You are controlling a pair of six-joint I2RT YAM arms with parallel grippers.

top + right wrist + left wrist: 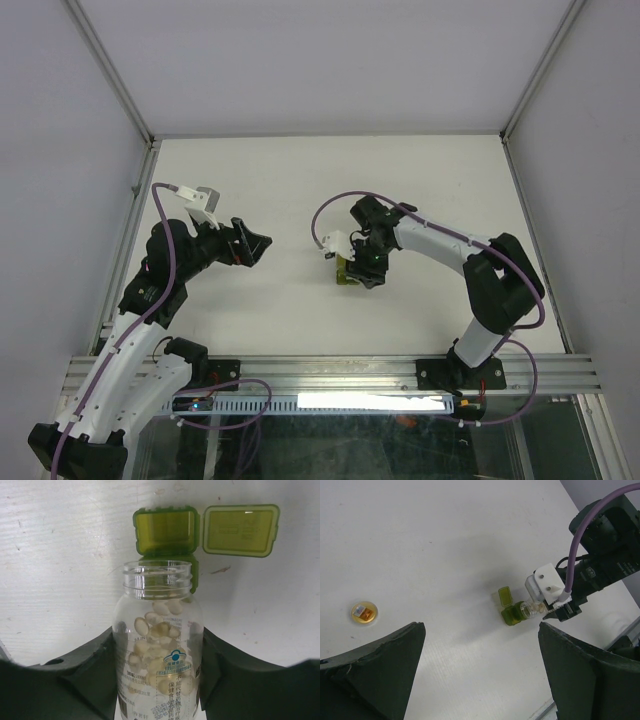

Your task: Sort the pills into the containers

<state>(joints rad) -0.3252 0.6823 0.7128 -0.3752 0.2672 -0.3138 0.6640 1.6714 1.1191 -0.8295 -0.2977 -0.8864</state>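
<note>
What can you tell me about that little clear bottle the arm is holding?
The bottle is small, clear and plastic-looking, with a threaded neck and no cap on its open mouth. A printed label with a blue-green logo wraps its lower body. Pale tan pills fill it partway. The right gripper clamps it between two dark fingers. It is tipped so its mouth points at the open green box on the white table; whether they touch is unclear.
</note>
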